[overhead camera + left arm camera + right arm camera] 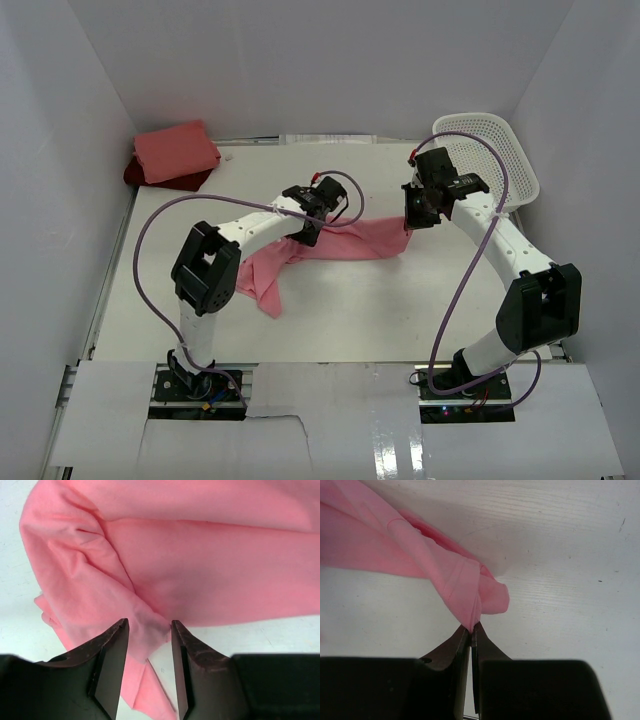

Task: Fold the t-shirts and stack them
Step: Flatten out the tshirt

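The right tool was clenched on a bunched corner of the rose pink t-shirt, whose cloth fanned away from its tips over the white bench. The left tool stood released, jaws apart astride a crumpled edge of the same shirt. The shirt stretched as a band between the two tools, its loose end trailing on the left tool's near side. Well beyond the left tool, the salmon pink t-shirt lay folded on the dark red t-shirt. A mesh basket stood just beyond the right tool.
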Available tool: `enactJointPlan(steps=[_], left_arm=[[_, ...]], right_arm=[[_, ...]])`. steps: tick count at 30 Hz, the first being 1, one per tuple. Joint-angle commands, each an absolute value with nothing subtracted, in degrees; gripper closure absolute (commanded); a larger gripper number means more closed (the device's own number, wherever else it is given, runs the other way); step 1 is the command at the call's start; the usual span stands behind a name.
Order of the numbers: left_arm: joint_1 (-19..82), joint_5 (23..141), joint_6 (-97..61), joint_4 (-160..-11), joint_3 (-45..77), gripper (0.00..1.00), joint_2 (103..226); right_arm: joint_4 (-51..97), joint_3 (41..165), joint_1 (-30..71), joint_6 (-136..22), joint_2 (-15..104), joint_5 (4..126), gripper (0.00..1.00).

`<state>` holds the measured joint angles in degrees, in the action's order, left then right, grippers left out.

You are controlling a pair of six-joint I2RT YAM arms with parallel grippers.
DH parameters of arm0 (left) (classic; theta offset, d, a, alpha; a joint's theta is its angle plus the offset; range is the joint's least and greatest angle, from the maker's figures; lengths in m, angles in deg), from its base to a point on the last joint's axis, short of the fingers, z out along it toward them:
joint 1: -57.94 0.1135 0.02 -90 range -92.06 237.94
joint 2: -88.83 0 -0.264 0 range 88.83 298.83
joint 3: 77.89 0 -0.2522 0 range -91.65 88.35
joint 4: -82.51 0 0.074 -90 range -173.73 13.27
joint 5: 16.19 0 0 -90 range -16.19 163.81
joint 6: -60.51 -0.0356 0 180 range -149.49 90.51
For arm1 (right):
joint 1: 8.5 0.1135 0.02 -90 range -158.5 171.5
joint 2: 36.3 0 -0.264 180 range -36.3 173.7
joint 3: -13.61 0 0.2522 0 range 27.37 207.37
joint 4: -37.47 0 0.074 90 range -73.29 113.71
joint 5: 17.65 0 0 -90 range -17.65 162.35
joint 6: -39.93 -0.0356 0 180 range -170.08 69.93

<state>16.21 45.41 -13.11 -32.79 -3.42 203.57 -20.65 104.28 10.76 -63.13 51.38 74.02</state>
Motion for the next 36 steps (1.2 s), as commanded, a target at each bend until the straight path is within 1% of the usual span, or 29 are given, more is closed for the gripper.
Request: enactJointPlan(steps=[1,2,3,4,5,8,9,10,11,12,13,14,15,16,18,20,28,32,36], left_arm=[[16.0,49.3,-11.8,-30.2,-5.5,0.5,197.1],[16.0,49.7,-11.8,-30.1,-4.9,0.56,196.6],[16.1,50.3,-11.7,-30.2,-4.6,0.67,196.1],[16.7,51.0,-11.6,-30.2,-4.3,0.94,195.0],[17.1,52.2,-11.6,-30.3,-3.9,1.0,194.6],[18.7,52.6,-12.3,-32.0,-1.0,1.0,194.2],[18.9,52.2,-12.4,-32.0,0.1,0.95,194.6],[19.1,52.0,-12.4,-32.2,0.8,0.87,194.9],[19.2,52.4,-12.5,-32.7,1.4,0.69,195.2],[19.2,52.9,-12.8,-34.4,2.3,0.64,195.0],[19.2,53.2,-12.9,-35.1,3.6,0.58,194.8],[19.2,53.6,-12.7,-35.6,3.9,0.43,194.3],[19.2,54.6,-12.7,-36.3,4.1,0.37,194.1],[19.1,55.3,-12.7,-36.4,4.1,0.34,194.0],[19.1,56.1,-12.8,-36.8,3.9,0.3,194.0],[19.1,56.3,-13.0,-36.8,3.5,0.29,194.0],[19.0,58.5,-13.3,-38.1,4.2,0.29,194.6],[18.9,53.5,-13.1,-36.6,3.4,0.3,197.1],[18.9,52.9,-12.9,-34.7,0.7,0.32,199.1]], right_arm=[[-18.9,104.0,10.9,-62.5,50.0,74.0,0.92],[-18.9,104.0,10.9,-62.6,50.1,73.9,0.92],[-18.9,103.9,10.9,-62.6,50.0,73.9,0.92],[-18.9,103.8,10.9,-62.6,49.9,74.0,0.92],[-18.9,103.7,10.9,-62.6,49.7,74.1,0.92],[-18.9,103.0,10.9,-62.7,48.9,73.9,0.92],[-18.9,102.9,10.9,-62.7,48.6,73.8,0.92],[-18.9,102.6,11.0,-62.7,48.4,73.8,0.92],[-18.9,102.4,11.0,-62.7,48.0,73.9,0.92],[-19.0,102.3,10.9,-62.7,47.8,74.4,0.92],[-19.0,102.0,10.9,-62.9,47.5,74.5,0.92],[-18.9,101.7,11.0,-63.0,47.1,74.4,0.92],[-18.8,101.6,10.9,-63.2,47.0,74.5,0.92],[-18.7,101.3,10.9,-63.3,46.8,74.5,0.92],[-18.4,100.3,10.9,-63.4,46.7,74.5,0.92],[-18.3,100.0,10.9,-63.5,46.8,74.5,0.92],[-17.5,98.1,11.0,-63.8,46.1,75.0,0.92],[-16.8,97.2,11.1,-64.0,45.5,74.8,0.92],[-16.4,96.4,11.1,-64.2,44.6,75.2,0.92]])
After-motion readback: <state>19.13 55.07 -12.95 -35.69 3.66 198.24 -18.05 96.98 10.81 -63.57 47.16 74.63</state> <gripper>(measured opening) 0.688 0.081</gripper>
